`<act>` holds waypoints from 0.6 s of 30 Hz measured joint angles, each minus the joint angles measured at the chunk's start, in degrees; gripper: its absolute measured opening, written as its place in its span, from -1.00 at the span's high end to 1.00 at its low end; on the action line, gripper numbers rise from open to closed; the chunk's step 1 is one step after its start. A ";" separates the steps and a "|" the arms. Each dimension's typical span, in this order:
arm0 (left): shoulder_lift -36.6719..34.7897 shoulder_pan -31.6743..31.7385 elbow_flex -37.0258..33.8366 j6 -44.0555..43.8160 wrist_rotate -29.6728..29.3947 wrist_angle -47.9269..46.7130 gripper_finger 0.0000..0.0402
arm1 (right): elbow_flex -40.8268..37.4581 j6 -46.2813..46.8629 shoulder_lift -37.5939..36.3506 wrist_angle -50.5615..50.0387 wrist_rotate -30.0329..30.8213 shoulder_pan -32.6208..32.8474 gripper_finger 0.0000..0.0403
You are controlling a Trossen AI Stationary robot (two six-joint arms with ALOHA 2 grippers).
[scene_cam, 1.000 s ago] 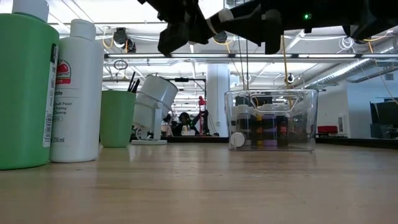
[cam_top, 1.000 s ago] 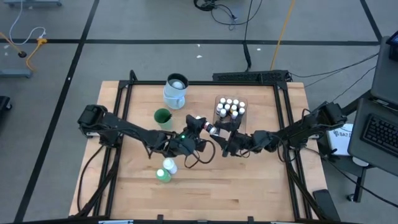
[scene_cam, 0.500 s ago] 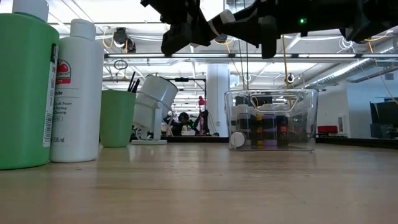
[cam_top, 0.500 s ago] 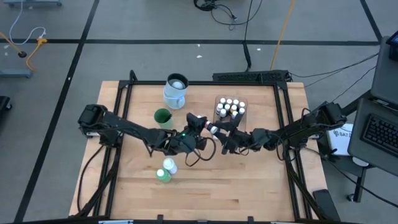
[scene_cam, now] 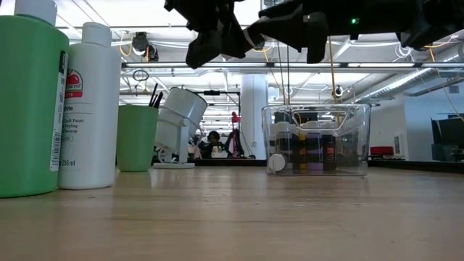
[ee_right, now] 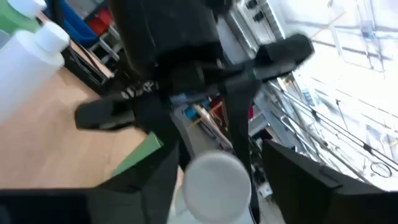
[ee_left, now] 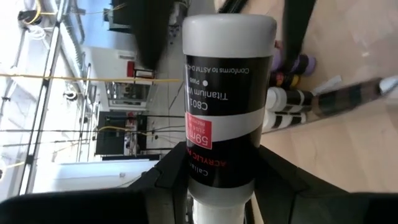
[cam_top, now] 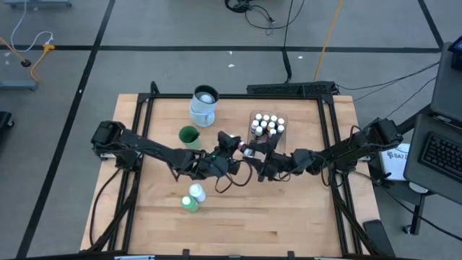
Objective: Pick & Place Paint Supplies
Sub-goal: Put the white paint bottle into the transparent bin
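Wooden worktop [cam_top: 289, 217] mid-centre: left gripper [cam_top: 229, 141] grips a small bottle [cam_top: 245, 151] held aloft, and right gripper [cam_top: 263, 160] straddles its base, jaws apart. Handover step; next, right closes, left releases, toward tub [cam_top: 267, 128].

free: bare front boards of table [cam_top: 274, 217] — blocked: clear tub [cam_top: 268, 131], green cup [cam_top: 188, 136], mug [cam_top: 204, 105] | front-left: two bottles [cam_top: 191, 198]
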 joint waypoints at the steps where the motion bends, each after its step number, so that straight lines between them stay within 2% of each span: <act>1: 0.06 0.00 -0.02 0.17 0.38 -0.23 0.36 | 0.00 -0.01 -0.03 0.06 -0.38 0.06 -0.11; 4: 0.03 0.04 -0.02 -0.29 1.59 -0.19 0.36 | 0.00 -0.44 -0.01 -0.16 -0.92 0.01 -0.21; 7: 0.03 -0.02 -0.02 -0.30 1.21 -0.18 0.36 | 0.00 -0.40 -0.01 -0.37 -0.50 -0.24 -0.16; 18: 0.00 0.07 -0.02 -1.40 0.58 -0.83 0.36 | -0.02 1.02 -0.01 -1.83 -0.25 -0.90 0.39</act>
